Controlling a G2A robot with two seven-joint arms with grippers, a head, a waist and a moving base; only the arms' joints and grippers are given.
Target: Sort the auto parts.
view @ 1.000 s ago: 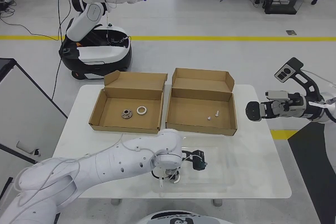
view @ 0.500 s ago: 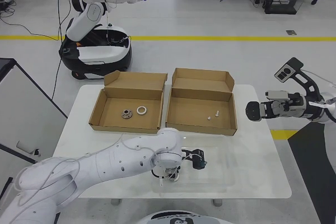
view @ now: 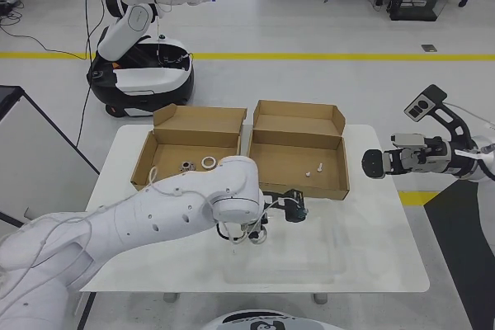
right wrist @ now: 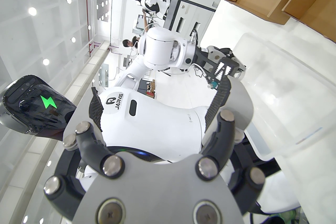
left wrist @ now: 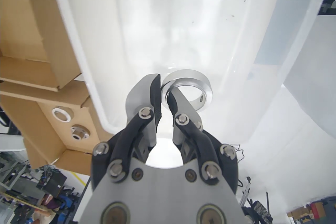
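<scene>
left box [view: 142,165], left half of the table [view: 396,247]: open cardboard, flap up at the back. two parts on its floor, a grey flanged hub [view: 182,167] and a flat white ring [view: 205,162], side by side, near each other but apart

left gripper [view: 256,236]: just in front of where the two boxes meet, over the left end of the clear tray [view: 346,260]. claw nearly closed, pinching the wall of the metal ring [left wrist: 207,88], with one finger [left wrist: 156,93] on the outside and the other down through the bore. the metal ring is a short silver collar with a bright machined finish, a fairly thick wall, a wide open centre and one small hole drilled through the side. it sits out at the very tips of the fingers. it clears the tray floor

right box [view: 343,169]: same cardboard type, butted against the left box. a couple of small white parts [view: 313,172] lie right of centre on its floor

right gripper [view: 368,162]: at the table's right edge, just beside the right box and facing it. claw spread wide, nothing in it
</scene>
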